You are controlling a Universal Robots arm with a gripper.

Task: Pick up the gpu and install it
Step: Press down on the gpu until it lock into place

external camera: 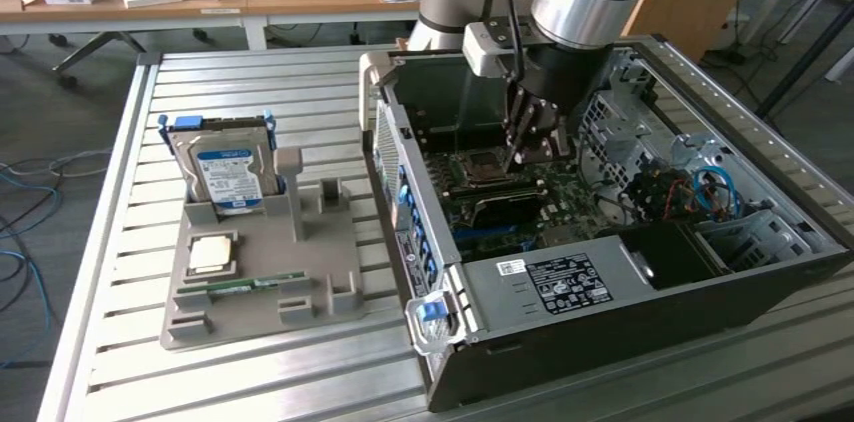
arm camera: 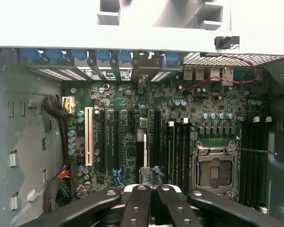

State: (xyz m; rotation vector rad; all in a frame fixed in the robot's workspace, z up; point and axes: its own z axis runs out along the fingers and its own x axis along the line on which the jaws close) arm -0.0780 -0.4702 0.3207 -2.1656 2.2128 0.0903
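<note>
The gpu (arm camera: 146, 156) shows in the wrist view as a thin dark card seen edge-on. It stands upright on the green motherboard (arm camera: 128, 142) between two long black slots. My gripper (arm camera: 151, 189) is shut, its black fingertips pressed together right over the card's near end. Whether they touch the card I cannot tell. In the exterior view my gripper (external camera: 534, 147) reaches down into the open computer case (external camera: 747, 272), just above the motherboard beside the CPU socket (external camera: 481, 170).
A grey fixture (external camera: 267, 282) on the slatted table holds a silver hard drive (external camera: 230, 174), a CPU chip (external camera: 214, 254) and a green RAM stick (external camera: 240, 285). A labelled power supply (external camera: 561, 282) and cable bundles (external camera: 681, 192) crowd the case. Desks stand behind.
</note>
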